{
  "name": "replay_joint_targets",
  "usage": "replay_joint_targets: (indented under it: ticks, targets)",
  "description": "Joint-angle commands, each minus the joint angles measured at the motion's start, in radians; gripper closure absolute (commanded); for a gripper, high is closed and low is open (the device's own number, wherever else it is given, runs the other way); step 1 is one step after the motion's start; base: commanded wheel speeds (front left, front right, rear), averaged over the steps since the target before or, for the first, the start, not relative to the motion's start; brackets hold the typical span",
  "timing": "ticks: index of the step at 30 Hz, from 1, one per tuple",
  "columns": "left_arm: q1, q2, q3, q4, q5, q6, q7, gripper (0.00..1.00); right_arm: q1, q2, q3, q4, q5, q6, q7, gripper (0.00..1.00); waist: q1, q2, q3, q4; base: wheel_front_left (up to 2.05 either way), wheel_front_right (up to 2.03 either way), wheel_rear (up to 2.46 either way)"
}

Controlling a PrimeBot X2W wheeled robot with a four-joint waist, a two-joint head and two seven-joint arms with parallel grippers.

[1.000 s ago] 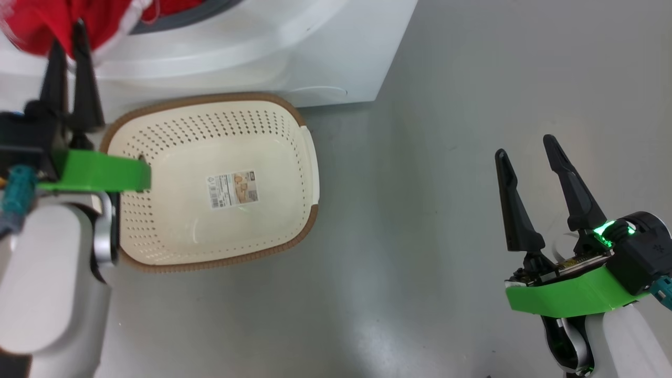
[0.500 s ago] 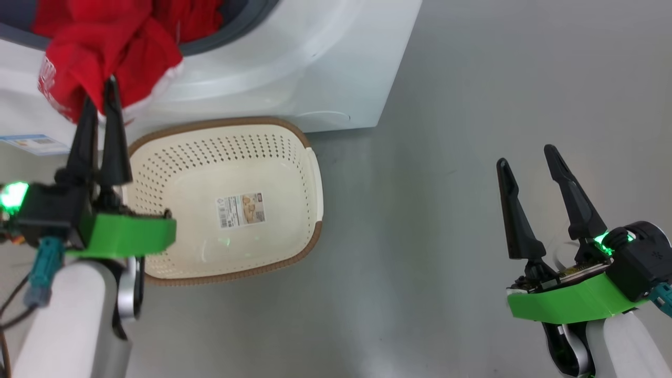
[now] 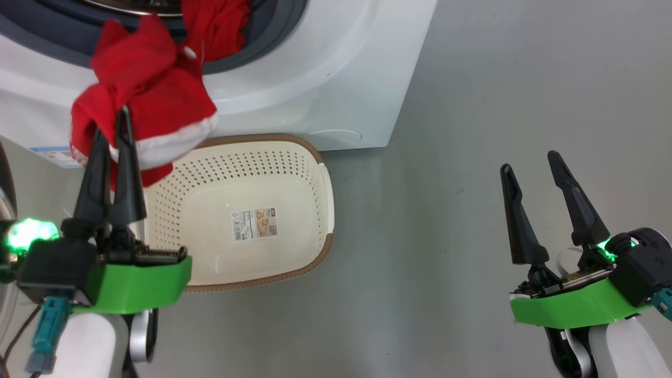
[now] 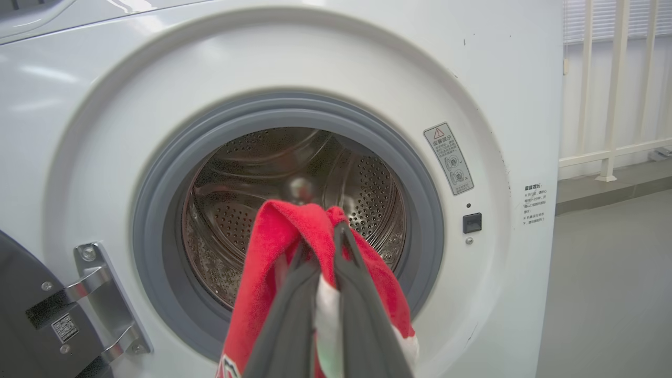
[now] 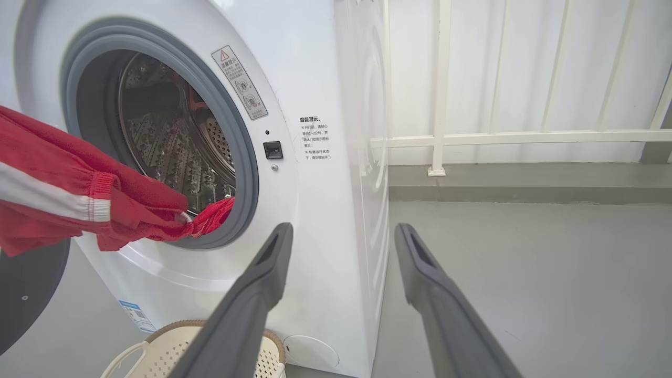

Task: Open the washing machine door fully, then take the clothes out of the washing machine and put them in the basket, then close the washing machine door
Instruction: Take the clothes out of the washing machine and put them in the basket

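My left gripper [image 3: 111, 126] is shut on the red clothes [image 3: 152, 89], holding them in the air just in front of the washing machine [image 3: 336, 63], over the far left corner of the cream basket [image 3: 326, 199]. The tail of the clothes [image 5: 52, 173] trails back onto the grey drum seal. In the left wrist view the fingers [image 4: 294, 315] pinch red and white fabric [image 4: 278, 226] before the steel drum [image 4: 252, 178]. The washing machine door [image 4: 21, 294] stands swung open at the left. At the lower right my right gripper [image 3: 529, 163] hangs open and holds nothing.
The basket [image 5: 157, 341] stands on the grey floor against the machine's lower front, with a sticker [image 3: 254, 223] inside it. Bare floor [image 3: 446, 131] spreads to the right of the machine. A white railing [image 5: 499, 137] runs along the wall behind.
My left gripper has drawn back from the drum with the red clothes, pulling them further out and nearer the basket. The head camera has shifted too. The right gripper has stayed as it was.
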Motion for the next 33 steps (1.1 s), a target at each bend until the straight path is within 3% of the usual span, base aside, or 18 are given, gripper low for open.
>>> replay_joint_targets:
  ticks: [1,7,22,33]
  targets:
    - [0.016,0.032,0.032,-0.031,0.005,0.01,0.009,1.0,0.013,0.001,0.017,-0.029,0.001,0.006,-0.006,0.0,0.0,0.0,0.003,0.002,0.0,0.0,0.0]
    - [0.039,0.018,0.013,0.017,-0.016,0.0,0.02,1.0,0.004,0.001,0.022,-0.036,0.004,0.006,-0.006,0.0,0.0,0.0,0.034,-0.004,0.0,0.0,0.0]
    - [-0.11,-0.042,-0.016,0.531,-0.067,-0.074,-0.032,1.0,-0.026,0.001,0.029,-0.041,0.006,0.006,-0.006,0.0,0.0,0.0,0.119,-0.054,0.0,0.0,0.0]
    - [-0.228,-0.071,0.013,0.722,-0.056,-0.127,-0.033,1.0,-0.048,0.001,0.041,-0.048,0.013,0.006,-0.006,0.0,0.0,0.0,0.194,-0.085,0.0,0.0,0.0]
